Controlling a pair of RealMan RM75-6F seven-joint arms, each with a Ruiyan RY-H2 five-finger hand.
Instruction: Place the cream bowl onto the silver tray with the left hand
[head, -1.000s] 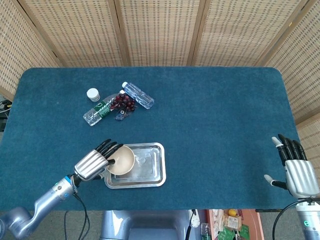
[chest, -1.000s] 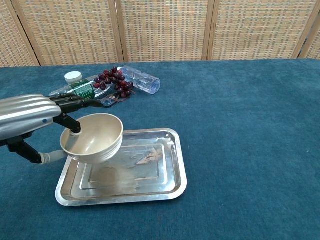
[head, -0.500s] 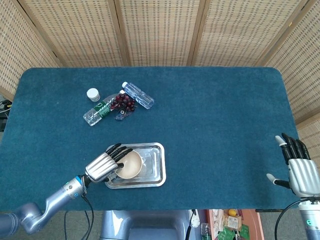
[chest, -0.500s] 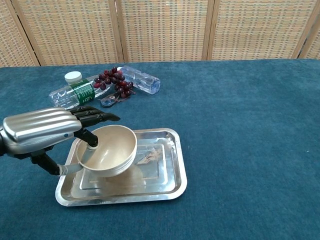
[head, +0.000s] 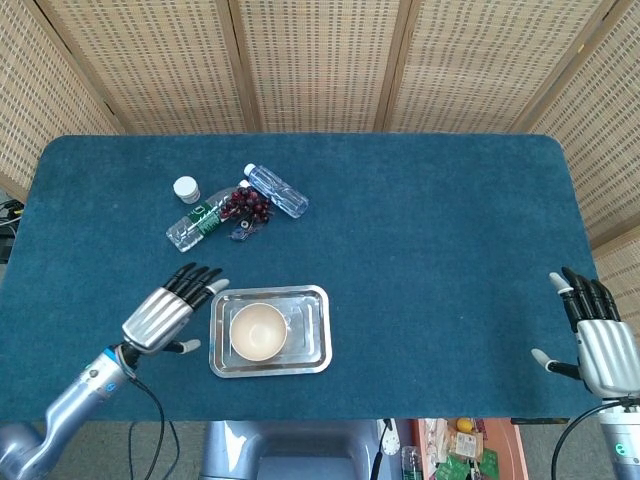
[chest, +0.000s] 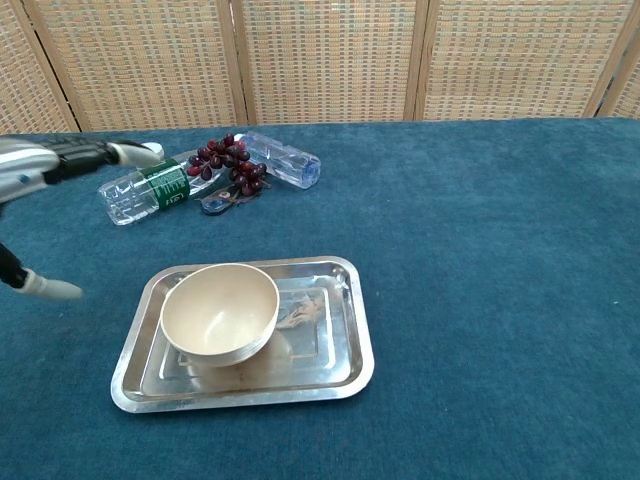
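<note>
- Cream bowl (head: 258, 332) sits upright in the left half of the silver tray (head: 312, 358), resting on the tray floor; nothing touches it. Judged: the placing step looks done, since the bowl stands free and level.
- Tray lies flat near the table's front edge (a faint smear or scrap shows on its floor just right of the bowl, too small to name).
- Left hand (head: 160, 316) is beside the tray's left rim, apart from it, fingers spread and extended, holding nothing. In the chest view only its fingers, part of its silver back and the thumb tip show at the left edge.
- Right hand (head: 597, 345) is held above the table near the front right corner, fingers straight and apart, empty, well apart from the tray.
- 2 plastic bottles (head: 277, 190) and a bunch of grapes (head: 245, 204) lie behind the tray, clear of it.
</note>
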